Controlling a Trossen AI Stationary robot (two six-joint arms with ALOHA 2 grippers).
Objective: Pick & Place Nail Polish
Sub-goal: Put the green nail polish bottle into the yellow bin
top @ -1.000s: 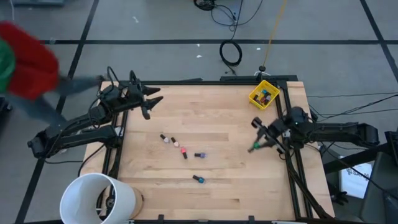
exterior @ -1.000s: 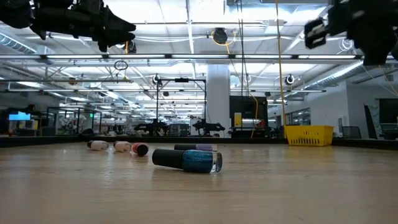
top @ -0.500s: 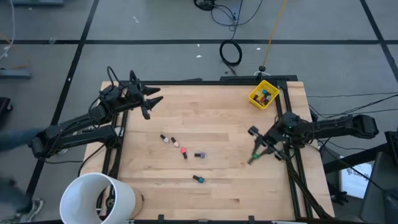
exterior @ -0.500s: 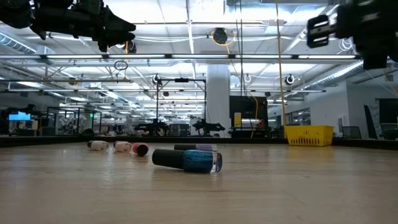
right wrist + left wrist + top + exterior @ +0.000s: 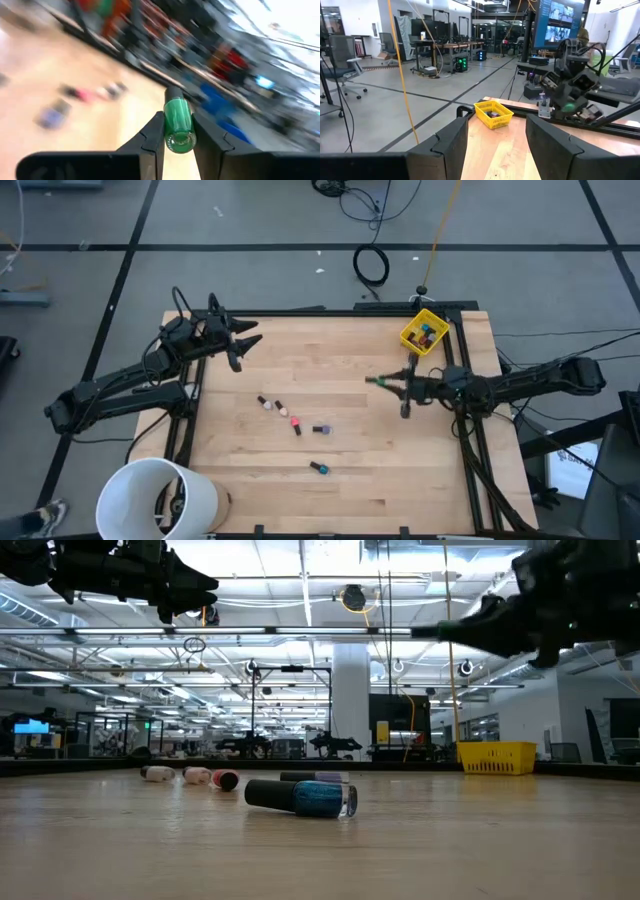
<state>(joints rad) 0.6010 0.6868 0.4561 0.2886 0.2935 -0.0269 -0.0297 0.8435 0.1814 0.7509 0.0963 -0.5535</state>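
Right of centre in the high view: a green nail polish bottle (image 5: 177, 124) is carried aloft.

It is pinched between the nearly closed fingers of the right gripper (image 5: 385, 381), clear of the wooden table (image 5: 350, 470). A slip mid-swing is the risk (grip is on a smooth, round body). Five bottles (image 5: 292, 420) lie left of centre; the yellow bin (image 5: 423, 332) sits upper right, unobstructed. The left gripper (image 5: 243, 340) waits half-open, empty, upper left.

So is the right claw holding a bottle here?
Yes, the right claw is shut on a green nail polish bottle, clamped between its two fingers.
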